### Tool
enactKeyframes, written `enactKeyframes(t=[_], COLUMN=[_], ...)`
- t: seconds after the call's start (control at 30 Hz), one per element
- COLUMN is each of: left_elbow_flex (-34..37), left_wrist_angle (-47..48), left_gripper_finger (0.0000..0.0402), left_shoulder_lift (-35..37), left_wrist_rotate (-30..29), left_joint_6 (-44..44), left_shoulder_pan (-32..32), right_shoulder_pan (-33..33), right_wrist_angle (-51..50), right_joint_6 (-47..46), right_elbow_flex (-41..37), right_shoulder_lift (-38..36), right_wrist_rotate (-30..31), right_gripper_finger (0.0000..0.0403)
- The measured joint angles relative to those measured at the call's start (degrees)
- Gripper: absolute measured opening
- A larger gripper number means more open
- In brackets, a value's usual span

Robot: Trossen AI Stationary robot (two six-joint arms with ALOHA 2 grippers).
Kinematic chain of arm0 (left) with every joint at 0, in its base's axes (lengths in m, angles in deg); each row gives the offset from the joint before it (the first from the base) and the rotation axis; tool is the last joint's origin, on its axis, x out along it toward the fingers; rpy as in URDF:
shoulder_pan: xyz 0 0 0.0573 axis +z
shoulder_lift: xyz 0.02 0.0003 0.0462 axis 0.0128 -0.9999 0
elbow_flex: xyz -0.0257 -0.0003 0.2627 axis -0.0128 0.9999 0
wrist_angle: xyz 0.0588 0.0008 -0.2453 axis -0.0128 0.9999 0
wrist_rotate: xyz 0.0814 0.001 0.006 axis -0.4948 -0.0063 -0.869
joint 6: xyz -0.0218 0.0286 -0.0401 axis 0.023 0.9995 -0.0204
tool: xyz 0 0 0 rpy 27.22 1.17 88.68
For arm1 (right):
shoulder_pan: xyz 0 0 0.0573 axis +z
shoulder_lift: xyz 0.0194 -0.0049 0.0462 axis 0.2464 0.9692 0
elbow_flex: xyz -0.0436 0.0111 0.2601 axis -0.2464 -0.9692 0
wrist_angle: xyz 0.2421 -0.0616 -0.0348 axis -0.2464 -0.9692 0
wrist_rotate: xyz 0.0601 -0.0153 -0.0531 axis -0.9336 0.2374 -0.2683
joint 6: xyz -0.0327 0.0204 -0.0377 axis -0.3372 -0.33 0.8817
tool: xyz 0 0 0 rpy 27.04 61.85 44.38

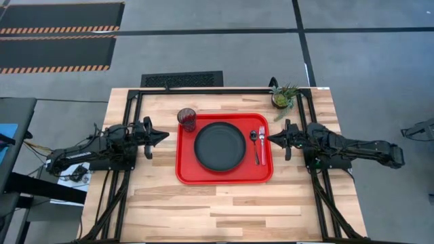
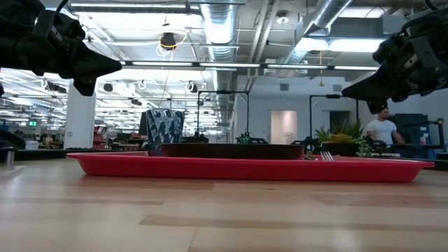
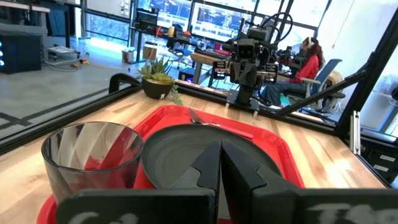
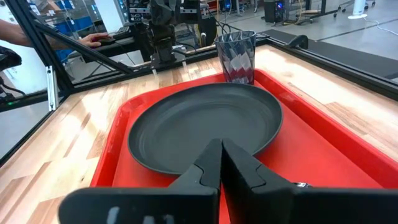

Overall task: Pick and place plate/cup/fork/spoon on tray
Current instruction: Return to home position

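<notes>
Shut and empty, left end effector and right end effector flank the tray: cup at its far-left corner, plate centre, spoon and fork by its right edge. A low swing could clip the rim, toppling the cup

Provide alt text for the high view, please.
A red tray on a wooden table holds a black plate, a cup at its upper left corner, and a spoon and fork right of the plate. The left fingers and right fingers, shut, flank the tray.
</notes>
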State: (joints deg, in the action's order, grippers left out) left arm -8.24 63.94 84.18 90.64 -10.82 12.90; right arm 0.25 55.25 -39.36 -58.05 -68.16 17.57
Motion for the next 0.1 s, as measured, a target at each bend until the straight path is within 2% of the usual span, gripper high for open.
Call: enactKeyframes(t=[0.1], left_elbow_flex=[0.0], left_wrist_angle=[0.0], left_gripper_finger=[0.0], left_shoulder_lift=[-0.01], left_wrist_rotate=[0.0], left_joint_6=[-0.02], left_shoulder_pan=[0.0], right_shoulder_pan=[0.0], right_wrist_angle=[0.0], right_joint_6=[0.01], right_elbow_flex=[0.0], right_shoulder_lift=[0.0], right_wrist_rotate=[0.0], right_gripper_finger=[0.0034])
